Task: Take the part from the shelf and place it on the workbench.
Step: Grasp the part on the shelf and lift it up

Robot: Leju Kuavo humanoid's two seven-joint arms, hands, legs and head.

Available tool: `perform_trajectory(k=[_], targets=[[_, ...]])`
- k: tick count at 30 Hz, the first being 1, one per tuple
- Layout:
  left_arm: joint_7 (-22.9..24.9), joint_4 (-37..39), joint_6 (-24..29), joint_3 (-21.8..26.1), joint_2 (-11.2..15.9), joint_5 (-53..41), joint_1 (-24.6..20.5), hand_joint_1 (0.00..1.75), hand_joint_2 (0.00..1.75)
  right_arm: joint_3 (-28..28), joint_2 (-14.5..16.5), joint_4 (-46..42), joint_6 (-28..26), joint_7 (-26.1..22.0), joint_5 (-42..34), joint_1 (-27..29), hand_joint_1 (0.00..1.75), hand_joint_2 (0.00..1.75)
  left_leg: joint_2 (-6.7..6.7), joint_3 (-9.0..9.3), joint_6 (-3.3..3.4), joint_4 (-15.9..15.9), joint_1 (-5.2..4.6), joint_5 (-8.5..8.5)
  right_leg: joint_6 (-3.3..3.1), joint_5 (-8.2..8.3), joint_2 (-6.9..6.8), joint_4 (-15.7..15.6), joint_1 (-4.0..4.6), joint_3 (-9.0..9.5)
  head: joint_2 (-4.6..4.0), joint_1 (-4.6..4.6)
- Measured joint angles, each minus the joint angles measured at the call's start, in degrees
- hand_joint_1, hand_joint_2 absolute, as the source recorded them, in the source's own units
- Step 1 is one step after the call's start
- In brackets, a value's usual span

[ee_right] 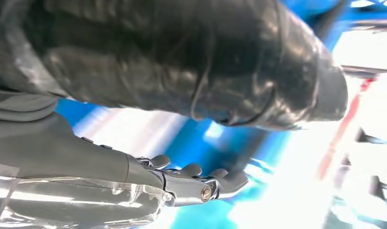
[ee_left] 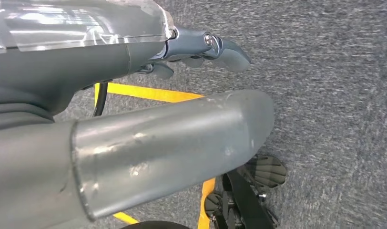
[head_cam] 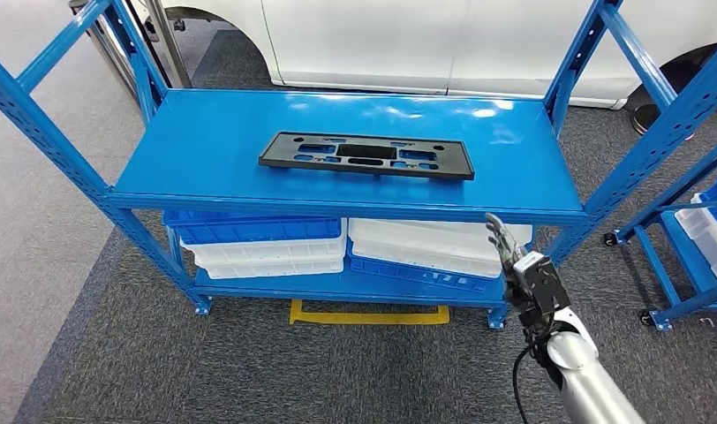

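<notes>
On the blue shelf's (head_cam: 205, 155) top deck lies the black perforated part (head_cam: 366, 155), its long axis running side to side, up and left of the right hand (head_cam: 514, 256). That hand, the nearer one, holds nothing, fingers loosely extended below the deck's front edge. The left hand (ee_left: 201, 50) hangs over the floor, apparently empty.

Grey carpet floor (head_cam: 161, 371), yellow tape mark (head_cam: 369, 314) on it, white vehicle body (head_cam: 408, 40) behind, second blue rack (head_cam: 690, 256) with castors at the side, glare from overhead light
</notes>
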Motion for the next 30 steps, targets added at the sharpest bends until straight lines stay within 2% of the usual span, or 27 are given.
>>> perform_trajectory(k=[8,14,20,22,30], targets=[[-0.85,0.09,0.02,-0.38,-0.68,0.08,-0.33,0.00,0.00,0.52,-1.58,-12.57,-0.27,-1.53,8.10,-5.48,0.00,0.00,0.02,-0.08,0.00,0.01,0.00,0.00,0.00,0.00,0.04,0.02,0.00,-0.07,0.00,0.00],[1.14,0.31,-0.14,-1.42,-0.93,-0.01,-0.70,0.00,0.00,4.45,-1.63,-15.05,-3.88,-0.29,20.21,-9.50,0.00,0.00,0.00,-0.09,0.00,0.02,0.01,0.00,0.00,0.00,0.04,0.02,0.01,-0.07,0.00,0.00],[1.87,0.42,-0.04,-1.66,-1.00,-0.01,-0.89,0.00,0.00,9.82,-1.58,-14.95,-11.44,3.30,36.89,-12.06,0.00,0.00,0.02,-0.11,0.00,0.02,0.01,0.00,0.00,0.00,0.05,0.03,0.01,-0.08,0.00,0.00],[1.88,0.43,0.00,-1.69,-1.02,0.00,-0.95,0.00,0.00,11.98,-1.55,-14.71,-12.89,4.16,40.28,-13.04,0.00,0.00,0.01,-0.11,0.00,0.02,0.01,0.00,0.00,0.00,0.05,0.03,0.01,-0.09,0.00,0.00],[1.56,0.44,0.30,-1.69,-1.12,0.10,-0.96,0.00,0.00,17.18,-1.55,-14.28,-14.70,5.15,41.96,-13.91,0.00,0.00,0.01,-0.12,0.00,0.02,0.01,0.00,0.00,0.00,0.05,0.02,0.01,-0.09,0.00,0.00]])
